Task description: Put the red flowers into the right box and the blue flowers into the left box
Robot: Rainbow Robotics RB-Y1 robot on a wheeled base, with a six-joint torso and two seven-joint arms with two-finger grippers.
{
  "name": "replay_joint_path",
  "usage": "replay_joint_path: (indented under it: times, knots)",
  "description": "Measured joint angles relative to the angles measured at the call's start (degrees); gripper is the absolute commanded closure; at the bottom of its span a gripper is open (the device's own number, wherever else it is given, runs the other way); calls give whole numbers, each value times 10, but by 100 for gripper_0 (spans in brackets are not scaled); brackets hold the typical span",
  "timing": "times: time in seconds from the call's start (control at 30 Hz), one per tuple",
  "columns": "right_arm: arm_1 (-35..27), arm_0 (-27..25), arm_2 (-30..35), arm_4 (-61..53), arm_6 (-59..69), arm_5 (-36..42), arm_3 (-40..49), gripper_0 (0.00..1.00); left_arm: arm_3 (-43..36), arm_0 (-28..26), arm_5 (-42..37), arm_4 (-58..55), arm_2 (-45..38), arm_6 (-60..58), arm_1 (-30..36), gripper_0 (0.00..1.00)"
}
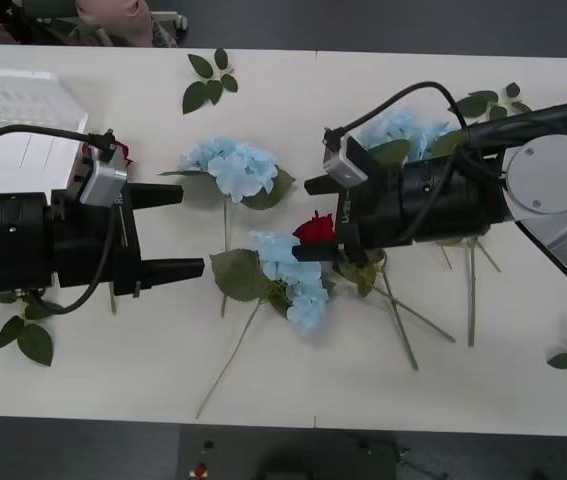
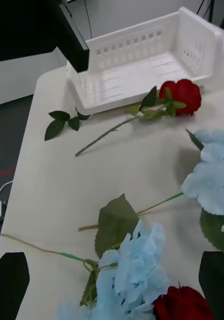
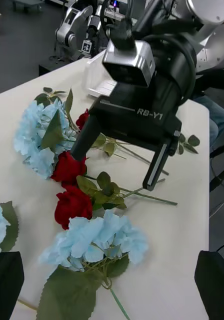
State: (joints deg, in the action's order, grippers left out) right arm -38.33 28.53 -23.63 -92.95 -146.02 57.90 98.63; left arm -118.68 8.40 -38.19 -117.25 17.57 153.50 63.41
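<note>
Even, bright overhead light fell on the pale worktop (image 1: 483,400), washing it nearly white. Shadows under the flowers were soft and faint. The room behind stayed dim. Close foreground blooms looked slightly soft in both wrist views.

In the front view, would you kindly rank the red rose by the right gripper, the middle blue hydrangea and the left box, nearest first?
1. Red rose, between the right gripper fingers.
2. Blue hydrangea, mid-table, to the left.
3. Left box, far left.

A robotics lab: a white table (image 1: 113,390) on dark grey flooring, with another robot arm (image 3: 74,25) parked at the upper left of the left wrist view and loose cables behind.
</note>
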Motion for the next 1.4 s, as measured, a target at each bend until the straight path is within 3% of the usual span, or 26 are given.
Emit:
replay_joint_path:
  times: [0.17, 0.27, 0.4, 0.5, 0.6, 0.7, 0.8, 0.97, 1.1, 1.4]
  knots:
    - [-3, 1, 38, 0, 77, 106, -7, 0, 37, 0, 9, -151, -24, -3, 3, 0]
    - [-21, 25, 82, 4, 300, 184, -7, 0, 98, 7, -4, -140, -45, -73, 26, 0]
    - [-40, 67, 167, 61, 661, 322, -7, 0, 218, 43, -52, -102, -38, -296, 55, 0]
    - [-48, 92, 224, 137, 904, 402, -7, 0, 296, 82, -97, -18, -28, -328, 57, 0]
    - [-66, 101, 236, 218, 940, 438, -7, 0, 328, 113, -105, 58, -12, -354, 56, 0]
    - [-82, 101, 219, 305, 930, 468, -10, 0, 351, 144, -105, 117, 17, -460, 53, 0]
    - [-93, 97, 189, 338, 930, 443, -43, 0, 383, 183, -105, 168, 56, -516, 37, 0]
    - [-93, 93, 139, 378, 930, 338, -147, 0, 439, 247, -104, 222, 126, -524, 2, 0]
    - [-92, 93, 81, 393, 930, 198, -205, 0, 459, 274, -86, 236, 157, -550, -21, 0]
    - [-40, 127, 52, 442, 930, 156, -333, 1, 493, 301, -67, 296, 209, -589, -34, 0]
